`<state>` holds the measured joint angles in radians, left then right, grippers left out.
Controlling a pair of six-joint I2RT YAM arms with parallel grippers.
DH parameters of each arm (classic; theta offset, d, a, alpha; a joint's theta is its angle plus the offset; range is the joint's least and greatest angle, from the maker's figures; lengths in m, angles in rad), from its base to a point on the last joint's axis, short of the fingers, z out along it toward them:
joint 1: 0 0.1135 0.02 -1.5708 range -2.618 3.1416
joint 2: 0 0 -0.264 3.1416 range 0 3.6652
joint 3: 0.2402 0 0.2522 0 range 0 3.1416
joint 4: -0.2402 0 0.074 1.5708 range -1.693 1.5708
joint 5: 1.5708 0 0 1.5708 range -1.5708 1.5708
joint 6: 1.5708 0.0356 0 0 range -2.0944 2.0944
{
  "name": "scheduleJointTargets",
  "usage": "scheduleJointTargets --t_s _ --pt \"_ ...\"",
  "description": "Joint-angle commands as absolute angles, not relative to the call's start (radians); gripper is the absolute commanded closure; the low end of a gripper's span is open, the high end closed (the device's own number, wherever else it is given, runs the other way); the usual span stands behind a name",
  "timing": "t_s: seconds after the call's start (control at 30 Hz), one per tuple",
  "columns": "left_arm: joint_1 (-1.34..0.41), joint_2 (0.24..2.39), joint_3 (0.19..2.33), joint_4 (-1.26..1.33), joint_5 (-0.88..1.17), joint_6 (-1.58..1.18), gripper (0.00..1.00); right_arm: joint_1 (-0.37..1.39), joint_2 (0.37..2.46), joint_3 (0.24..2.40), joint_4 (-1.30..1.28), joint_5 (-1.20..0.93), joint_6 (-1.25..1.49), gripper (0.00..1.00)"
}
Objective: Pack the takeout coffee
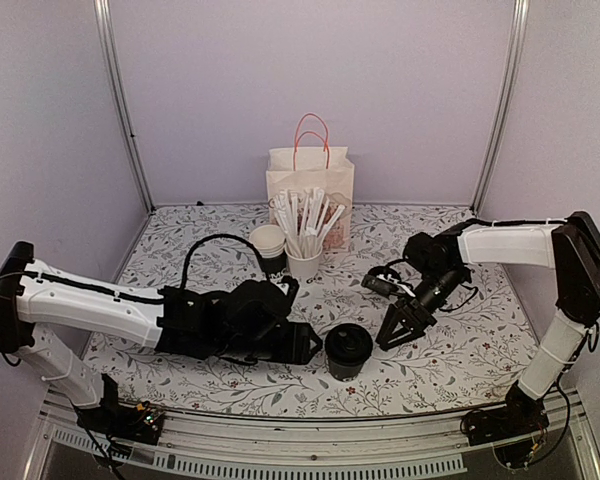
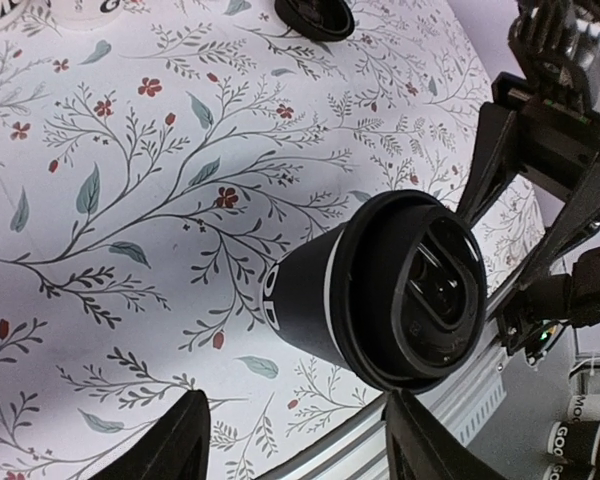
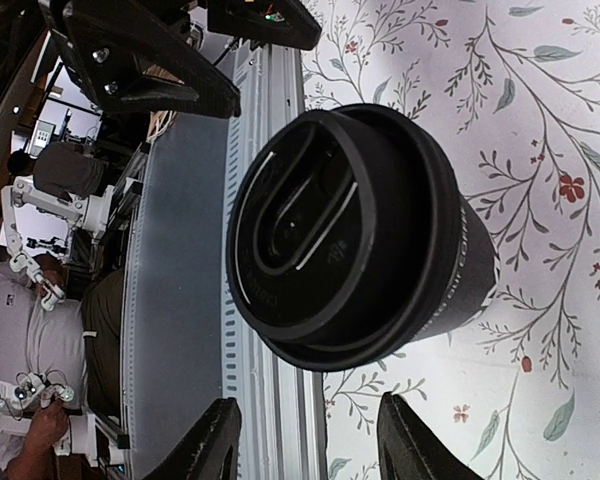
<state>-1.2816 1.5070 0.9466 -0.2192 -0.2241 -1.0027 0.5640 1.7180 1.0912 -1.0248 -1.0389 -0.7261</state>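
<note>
The takeout coffee [image 1: 348, 350] is a black paper cup with its black lid on, standing upright near the table's front edge. It also shows in the left wrist view [image 2: 380, 290] and in the right wrist view [image 3: 360, 220]. My left gripper [image 1: 313, 345] is just left of the cup, open and empty, its jaws [image 2: 305, 440] short of it. My right gripper [image 1: 395, 335] is just right of the cup, open and empty, its jaws [image 3: 310, 440] also apart from it. A white paper bag [image 1: 310, 180] with pinkish-red handles stands open at the back.
A white cup of wrapped sticks [image 1: 305, 262] and a stack of lidless cups [image 1: 269, 245] stand in front of the bag. A loose black lid [image 2: 315, 15] lies farther back. The metal front rail [image 1: 310, 430] is close below the cup.
</note>
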Motion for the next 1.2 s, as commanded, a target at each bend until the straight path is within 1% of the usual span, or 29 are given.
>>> scheduleJointTargets --t_s 0.0,0.1,0.23,0.47,0.8,1.17 --pt "-1.274 1.483 0.912 -0.188 -0.215 -1.099 0.39 0.525 1.724 1.081 -1.048 -1.018 -0.782 0.51" --pt "-1.271 1.485 0.861 -0.100 -0.175 -1.162 0.43 0.511 1.729 1.094 -1.015 -1.000 -0.745 0.54" --pt "-1.259 1.499 0.801 0.063 -0.111 -1.212 0.50 0.511 1.743 1.122 -0.945 -0.986 -0.653 0.58" --pt "-1.249 1.503 0.791 0.140 -0.078 -1.211 0.57 0.511 1.810 1.172 -0.920 -1.016 -0.583 0.63" --pt "-1.230 1.548 0.812 0.169 -0.035 -1.197 0.61 0.511 1.840 1.189 -0.922 -1.063 -0.572 0.64" --pt "-1.213 1.592 0.819 0.206 0.003 -1.191 0.62 0.511 1.873 1.193 -0.948 -1.132 -0.601 0.63"
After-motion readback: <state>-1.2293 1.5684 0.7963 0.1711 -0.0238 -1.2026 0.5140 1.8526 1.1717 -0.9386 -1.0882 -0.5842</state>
